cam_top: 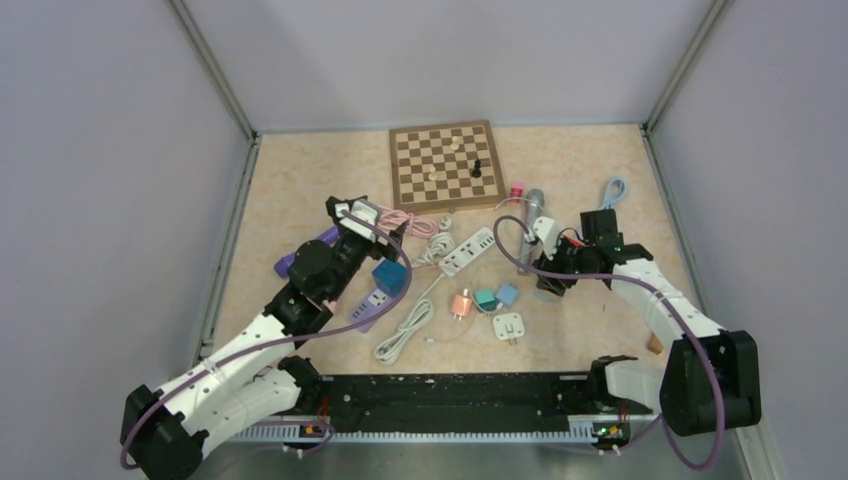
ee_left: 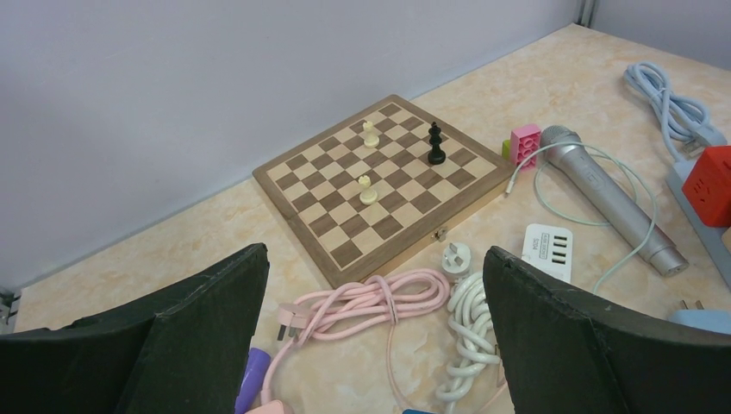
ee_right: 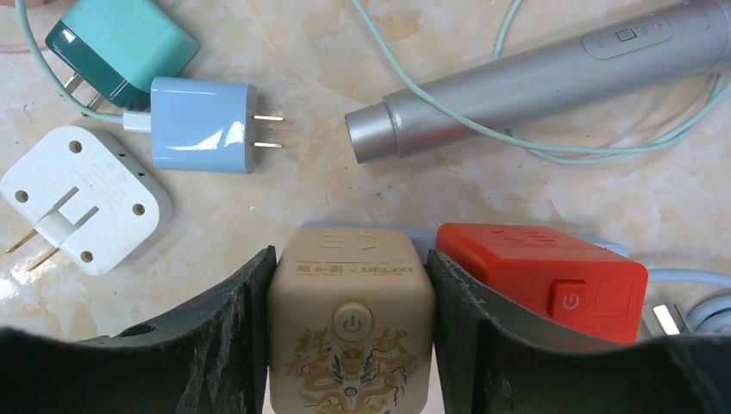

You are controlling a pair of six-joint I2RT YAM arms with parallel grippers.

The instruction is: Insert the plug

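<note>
red cube nr beige cube, mic ahead

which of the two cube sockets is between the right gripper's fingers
The beige cube with the gold dragon print; the red cube sits beside it, outside the right gripper.

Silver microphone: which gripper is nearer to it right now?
Right. The right gripper, jaws closed on a beige cube socket, sits just short of the microphone; the left gripper, jaws open, is farther off, past the white power strip.
</note>
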